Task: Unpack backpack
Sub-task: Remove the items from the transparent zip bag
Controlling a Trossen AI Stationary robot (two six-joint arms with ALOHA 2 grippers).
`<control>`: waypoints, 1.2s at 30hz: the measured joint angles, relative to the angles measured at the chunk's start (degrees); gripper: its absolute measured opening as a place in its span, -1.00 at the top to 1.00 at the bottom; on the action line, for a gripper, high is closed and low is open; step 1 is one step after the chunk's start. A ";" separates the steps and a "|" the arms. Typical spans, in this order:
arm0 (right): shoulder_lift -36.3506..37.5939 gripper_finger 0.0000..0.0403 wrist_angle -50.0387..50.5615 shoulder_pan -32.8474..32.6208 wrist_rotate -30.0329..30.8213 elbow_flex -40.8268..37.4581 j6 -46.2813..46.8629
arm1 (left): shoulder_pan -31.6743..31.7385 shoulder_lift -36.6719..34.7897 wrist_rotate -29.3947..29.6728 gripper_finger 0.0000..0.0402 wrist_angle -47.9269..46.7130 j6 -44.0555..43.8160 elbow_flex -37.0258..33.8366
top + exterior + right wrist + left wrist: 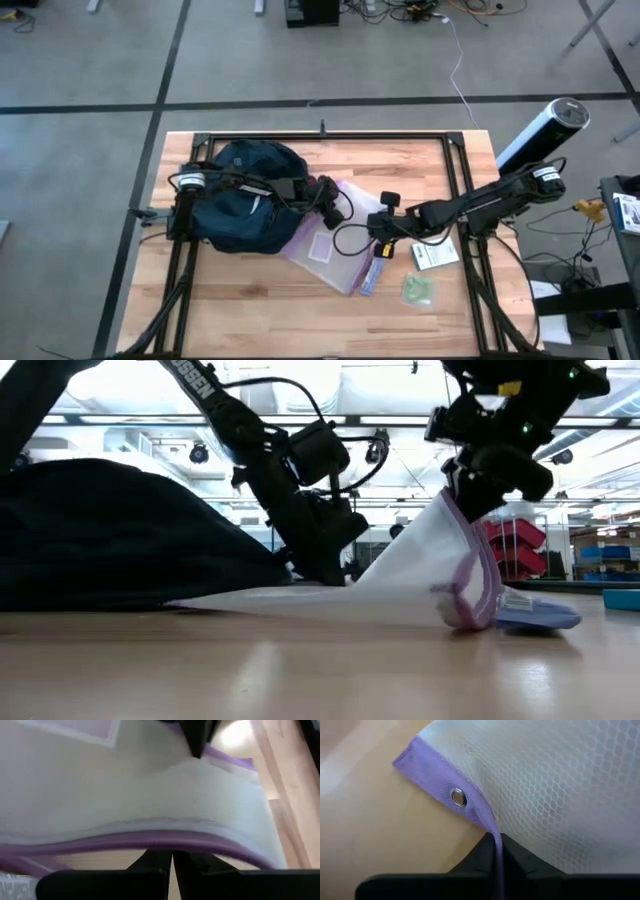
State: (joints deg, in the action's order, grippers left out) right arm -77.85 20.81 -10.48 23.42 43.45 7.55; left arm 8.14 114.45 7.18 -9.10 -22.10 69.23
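- The backpack (245, 195) is lying on the left part of the wooden surface (260, 310), a rounded navy heap with the left arm stretching over it.
- A clear mesh pouch with purple edging (330, 245) is lying just right of the backpack, its near corner touching the fabric.
- The left gripper (496, 851) is pinching the pouch's purple edge beside a metal eyelet (458, 797), fingers (520, 860) clamped on the binding.
- The right gripper (172, 862) is tucked under the pouch's opposite purple edge, fingers pressed together with nothing between them; the low view shows that side lifting off the surface.
- A white card (436, 254) is lying beside the right arm, a blue-and-purple packet (371, 278) is poking out from under the pouch's right edge, and a small greenish bag (418, 290) is sitting nearer the front.
- The black frame rails (470, 190) are crossing under the right arm.
- A white cylinder (540, 132) is standing just off the right rear corner.
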 joint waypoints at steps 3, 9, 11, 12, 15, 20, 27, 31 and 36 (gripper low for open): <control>2.90 1.00 0.10 0.00 0.50 -0.01 -0.09 | -0.15 -3.80 -0.39 0.99 -4.16 2.22 1.85; 10.25 1.00 1.77 0.00 0.68 -0.01 -1.16 | -1.03 -11.76 2.28 1.00 -7.85 6.18 5.56; 12.39 1.00 3.44 0.01 0.68 -0.01 -1.13 | -1.58 -13.69 2.29 1.00 -7.85 6.89 6.01; 13.27 1.00 4.23 0.02 0.81 -0.01 -1.07 | -1.76 -14.74 2.32 1.00 -7.67 7.15 6.34; 15.08 1.00 8.40 0.02 0.79 -0.01 -0.47 | -2.14 -17.18 3.37 1.00 -6.95 8.05 6.82; 15.59 1.00 17.76 0.02 0.73 -0.33 2.09 | -2.42 -18.26 3.93 1.00 -7.59 8.12 6.65; 15.55 1.00 19.38 0.02 0.12 -5.89 3.84 | -3.31 -18.24 4.15 1.00 -7.92 7.90 6.63; 15.69 1.00 13.91 -0.51 -4.54 -9.41 4.37 | -3.53 -19.11 4.34 1.00 -9.57 7.90 7.18; 15.89 1.00 0.50 -2.11 -10.51 -13.64 4.48 | -3.50 -19.56 5.66 1.00 -11.74 7.88 8.52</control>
State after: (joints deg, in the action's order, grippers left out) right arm -61.96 21.30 -12.59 12.90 29.81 12.03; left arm 4.64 94.89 12.84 -20.84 -14.22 77.75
